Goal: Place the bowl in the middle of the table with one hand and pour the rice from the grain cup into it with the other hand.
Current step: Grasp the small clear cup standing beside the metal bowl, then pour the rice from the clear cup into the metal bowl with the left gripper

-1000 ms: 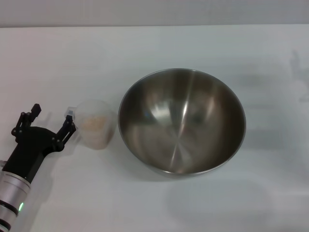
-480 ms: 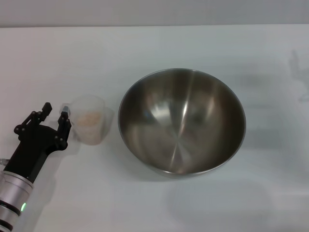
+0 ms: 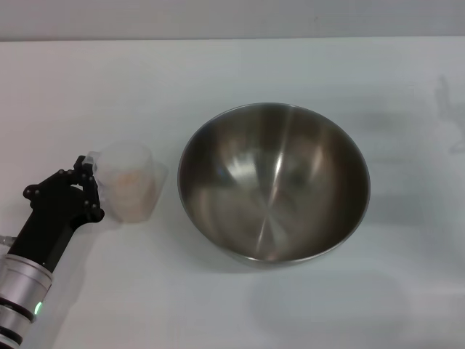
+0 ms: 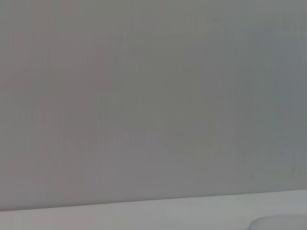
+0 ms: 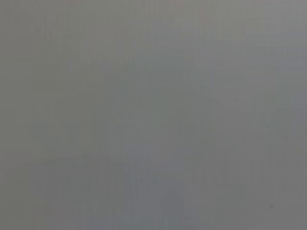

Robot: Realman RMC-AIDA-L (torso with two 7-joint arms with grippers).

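Observation:
The steel bowl (image 3: 274,182) stands empty on the white table (image 3: 232,73), right of centre in the head view. The clear grain cup (image 3: 129,183) sits just left of the bowl, a small gap apart, with pale rice (image 3: 131,179) inside. My left gripper (image 3: 86,171) reaches in from the lower left. Its fingers are closed together on the cup's small side handle. The cup looks slightly tilted. The right gripper is out of view, and the right wrist view shows only plain grey.
The left arm's black wrist and silver forearm (image 3: 29,269) lie over the table's lower left corner. The left wrist view shows a grey wall, a strip of table (image 4: 144,218) and a pale curved rim at the corner.
The left gripper's fingers, spread wide a second ago, have closed onto the cup's handle. The cup has shifted slightly left and up. The bowl has not moved.

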